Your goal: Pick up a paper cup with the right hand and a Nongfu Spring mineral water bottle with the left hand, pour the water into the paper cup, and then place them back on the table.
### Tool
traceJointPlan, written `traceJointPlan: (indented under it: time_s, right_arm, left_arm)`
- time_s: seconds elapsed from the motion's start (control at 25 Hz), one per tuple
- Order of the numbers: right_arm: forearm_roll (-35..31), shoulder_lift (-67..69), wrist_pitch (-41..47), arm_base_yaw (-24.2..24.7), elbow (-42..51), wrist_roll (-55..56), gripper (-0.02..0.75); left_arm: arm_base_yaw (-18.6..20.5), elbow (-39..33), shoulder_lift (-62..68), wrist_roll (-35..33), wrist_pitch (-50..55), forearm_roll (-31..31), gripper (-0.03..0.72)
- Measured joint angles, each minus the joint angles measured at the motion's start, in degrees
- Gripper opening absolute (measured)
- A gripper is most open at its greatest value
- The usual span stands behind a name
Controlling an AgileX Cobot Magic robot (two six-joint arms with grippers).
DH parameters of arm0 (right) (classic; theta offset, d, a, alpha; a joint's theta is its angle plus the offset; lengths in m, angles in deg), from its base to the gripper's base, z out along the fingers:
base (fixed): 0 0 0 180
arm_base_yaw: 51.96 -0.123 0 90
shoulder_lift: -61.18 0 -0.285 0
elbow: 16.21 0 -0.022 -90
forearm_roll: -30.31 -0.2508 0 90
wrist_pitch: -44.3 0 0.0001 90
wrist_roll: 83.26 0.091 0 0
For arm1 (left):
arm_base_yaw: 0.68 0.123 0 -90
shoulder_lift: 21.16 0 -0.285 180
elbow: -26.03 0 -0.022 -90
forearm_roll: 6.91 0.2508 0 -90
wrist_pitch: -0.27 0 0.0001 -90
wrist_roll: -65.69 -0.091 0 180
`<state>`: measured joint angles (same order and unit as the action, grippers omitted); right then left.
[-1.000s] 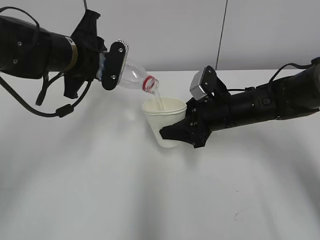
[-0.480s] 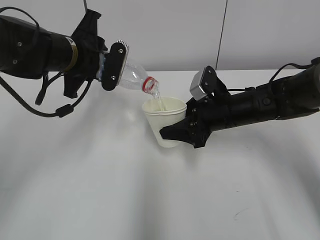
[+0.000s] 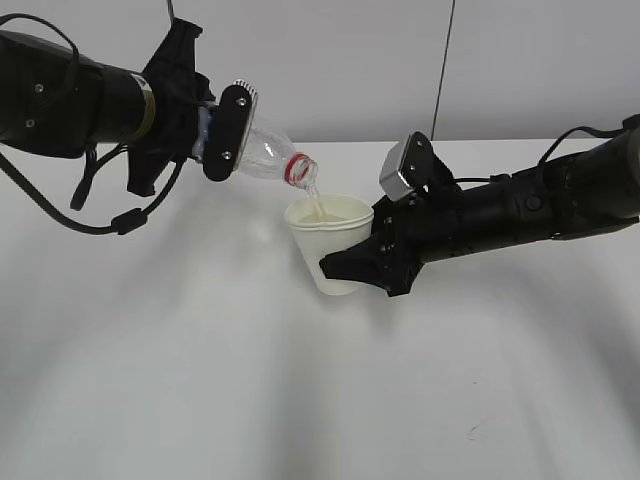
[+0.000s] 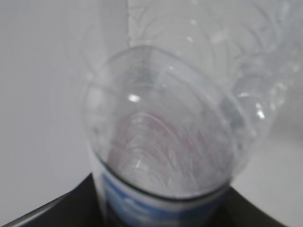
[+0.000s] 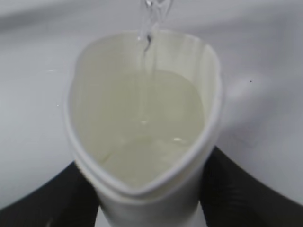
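Exterior view shows the pour under way: the left hand (image 3: pixel 215 135) pinches the Nongfu Spring mineral water bottle (image 3: pixel 265 155) about its body, neck tipped downward beyond the claw, and a thin stream of water (image 3: pixel 316 200) falls from the mouth into the paper cup (image 3: pixel 330 245) just below it. The right hand (image 3: pixel 365 262) clamps the cup's wall, holding it tilted and clear of the table (image 3: pixel 300 400).

From the right wrist, the cup (image 5: pixel 144 123) sits between the black fingers (image 5: pixel 236 189), its rim squeezed to an oval, with the stream entering at the edge farthest from the claw.

To do this step well, I judge the bottle mouth should stay where it is, since the water lands close to the cup's centre. The tilt ought to stay gentle. Squeezing harder on the cup would narrow the opening and risk spilling.
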<state>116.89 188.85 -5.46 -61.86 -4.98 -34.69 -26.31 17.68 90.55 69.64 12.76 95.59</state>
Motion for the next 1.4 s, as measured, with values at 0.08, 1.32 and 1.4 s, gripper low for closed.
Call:
traceJointPlan:
  time_s: [0.08,1.32,1.4]
  right_arm:
    - [0.0,0.0,0.0,0.0,0.0,0.0,0.431]
    - [-10.1,0.1,0.3,0.0,0.0,-6.1,0.431]
    - [-12.0,0.2,0.3,0.5,0.0,-6.6,0.431]
  left_arm:
    - [0.0,0.0,0.0,0.0,0.0,0.0,0.290]
    - [0.0,0.0,0.0,16.5,-3.2,-5.9,0.290]
    - [0.0,0.0,0.0,16.5,-3.4,-9.2,0.290]
